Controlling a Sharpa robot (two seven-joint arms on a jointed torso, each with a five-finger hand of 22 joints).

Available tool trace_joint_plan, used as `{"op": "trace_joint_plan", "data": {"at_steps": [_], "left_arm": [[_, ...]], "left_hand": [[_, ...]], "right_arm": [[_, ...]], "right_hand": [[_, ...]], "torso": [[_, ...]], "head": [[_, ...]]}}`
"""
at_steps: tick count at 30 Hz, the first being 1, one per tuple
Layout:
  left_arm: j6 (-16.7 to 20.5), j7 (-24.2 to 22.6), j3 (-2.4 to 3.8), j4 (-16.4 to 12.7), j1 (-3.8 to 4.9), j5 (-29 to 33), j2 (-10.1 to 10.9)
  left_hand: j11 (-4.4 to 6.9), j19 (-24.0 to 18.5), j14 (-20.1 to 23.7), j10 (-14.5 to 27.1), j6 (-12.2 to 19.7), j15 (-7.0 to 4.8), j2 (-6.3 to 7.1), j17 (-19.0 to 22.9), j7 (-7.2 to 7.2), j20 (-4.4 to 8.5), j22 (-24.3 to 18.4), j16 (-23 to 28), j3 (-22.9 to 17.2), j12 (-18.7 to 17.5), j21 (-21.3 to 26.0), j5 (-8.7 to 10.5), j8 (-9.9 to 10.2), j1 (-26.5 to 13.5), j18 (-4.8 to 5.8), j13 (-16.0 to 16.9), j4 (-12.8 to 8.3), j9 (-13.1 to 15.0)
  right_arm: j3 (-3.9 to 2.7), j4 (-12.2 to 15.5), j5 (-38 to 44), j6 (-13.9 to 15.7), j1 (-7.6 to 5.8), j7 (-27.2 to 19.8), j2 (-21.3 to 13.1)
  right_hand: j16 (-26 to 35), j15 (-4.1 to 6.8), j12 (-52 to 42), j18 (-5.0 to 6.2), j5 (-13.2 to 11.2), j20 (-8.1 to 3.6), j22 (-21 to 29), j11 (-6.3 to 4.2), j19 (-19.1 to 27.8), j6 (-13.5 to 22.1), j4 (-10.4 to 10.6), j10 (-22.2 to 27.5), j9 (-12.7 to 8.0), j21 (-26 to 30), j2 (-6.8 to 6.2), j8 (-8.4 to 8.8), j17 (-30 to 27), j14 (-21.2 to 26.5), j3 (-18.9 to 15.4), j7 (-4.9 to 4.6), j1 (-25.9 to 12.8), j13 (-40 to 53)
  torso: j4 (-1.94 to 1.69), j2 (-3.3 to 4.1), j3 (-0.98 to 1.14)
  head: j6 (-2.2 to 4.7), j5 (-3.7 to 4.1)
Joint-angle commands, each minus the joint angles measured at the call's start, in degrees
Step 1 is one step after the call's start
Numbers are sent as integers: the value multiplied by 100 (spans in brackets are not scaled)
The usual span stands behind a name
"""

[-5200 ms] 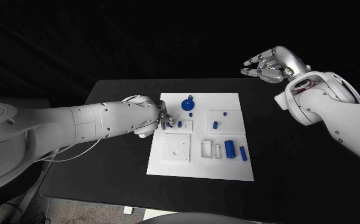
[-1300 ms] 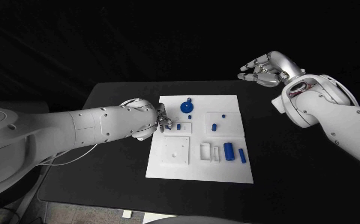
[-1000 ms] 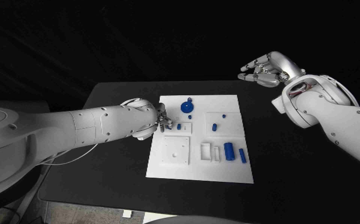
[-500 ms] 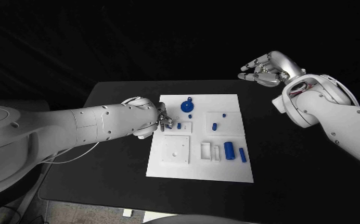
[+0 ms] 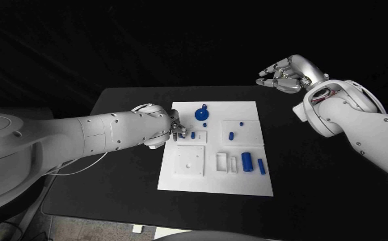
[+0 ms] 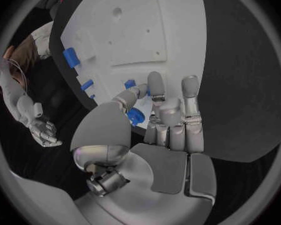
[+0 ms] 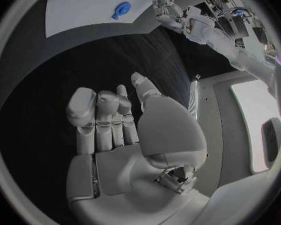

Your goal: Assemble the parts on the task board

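the left hand [image 5: 171, 129] is reaching over the left edge of the task board [image 5: 186, 179], its fingers [image 6: 154, 87] hanging over a small blue part [image 6: 135, 116]; whether they are pinching it i cannot tell. the right hand [image 5: 287, 75] is hovering well off the board, past the table's [image 5: 121, 157] far right corner (fingers loosely curled, holding nothing). other blue parts [image 5: 247, 162] are lying on the board.
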State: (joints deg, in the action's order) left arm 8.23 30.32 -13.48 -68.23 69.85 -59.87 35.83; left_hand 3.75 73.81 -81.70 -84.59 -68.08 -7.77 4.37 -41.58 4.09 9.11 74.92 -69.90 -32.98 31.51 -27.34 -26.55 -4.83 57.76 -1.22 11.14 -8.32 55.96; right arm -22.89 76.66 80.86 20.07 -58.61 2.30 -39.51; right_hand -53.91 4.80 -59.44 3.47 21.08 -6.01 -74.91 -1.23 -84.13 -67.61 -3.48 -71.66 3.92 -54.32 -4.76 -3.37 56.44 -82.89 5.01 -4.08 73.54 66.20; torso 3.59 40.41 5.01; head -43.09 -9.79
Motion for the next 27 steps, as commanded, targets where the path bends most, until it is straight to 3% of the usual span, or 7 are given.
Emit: {"op": "trace_joint_plan", "data": {"at_steps": [1,21,24,27], "left_arm": [[-262,-23,-31,-46,-60,39,-58],[-284,-39,-31,-56,-73,-130,-97],[-267,-44,-31,-42,-75,-137,-103],[-266,-45,-31,-22,-75,-139,-107]], "left_hand": [[69,15,-14,-226,-698,-28,-37,-57,-582,-19,101,-50,-172,57,-25,30,-31,7,-32,13,-217,11],[92,25,-48,-228,-834,-10,-34,-350,-628,-67,105,-282,-81,261,-113,158,-48,41,-76,58,-183,77],[93,22,-46,-227,-842,-8,-66,-353,-634,-76,101,-291,-50,273,-120,429,-43,67,-81,54,-162,88],[89,19,-39,-227,-838,-6,-79,-330,-634,-83,97,-281,-13,266,-118,575,-34,74,-84,48,-131,92]], "right_arm": [[-3,-1,10,-61,6,-20,7],[-3,-4,10,-61,15,-22,20],[-3,-3,10,-61,16,-23,23],[-3,-3,10,-60,16,-24,23]], "right_hand": [[38,16,8,38,34,2,-701,0,-126,25,-7,49,-7,22,0,-21,2,1,-6,12,-7,2],[38,16,11,39,45,2,-701,0,-127,28,-16,51,-8,26,2,-20,3,0,-3,9,-19,0],[43,15,13,39,50,2,-701,0,-126,29,-14,53,-8,25,6,-21,-1,2,-4,11,-22,-1],[43,15,13,39,50,2,-701,0,-126,29,-14,53,-8,25,6,-21,-1,2,-4,11,-22,-1]], "torso": [[4,0,-4],[0,1,-3],[1,1,-1],[3,-2,-3]], "head": [[-7,2],[-12,21],[-6,20],[-2,25]]}}
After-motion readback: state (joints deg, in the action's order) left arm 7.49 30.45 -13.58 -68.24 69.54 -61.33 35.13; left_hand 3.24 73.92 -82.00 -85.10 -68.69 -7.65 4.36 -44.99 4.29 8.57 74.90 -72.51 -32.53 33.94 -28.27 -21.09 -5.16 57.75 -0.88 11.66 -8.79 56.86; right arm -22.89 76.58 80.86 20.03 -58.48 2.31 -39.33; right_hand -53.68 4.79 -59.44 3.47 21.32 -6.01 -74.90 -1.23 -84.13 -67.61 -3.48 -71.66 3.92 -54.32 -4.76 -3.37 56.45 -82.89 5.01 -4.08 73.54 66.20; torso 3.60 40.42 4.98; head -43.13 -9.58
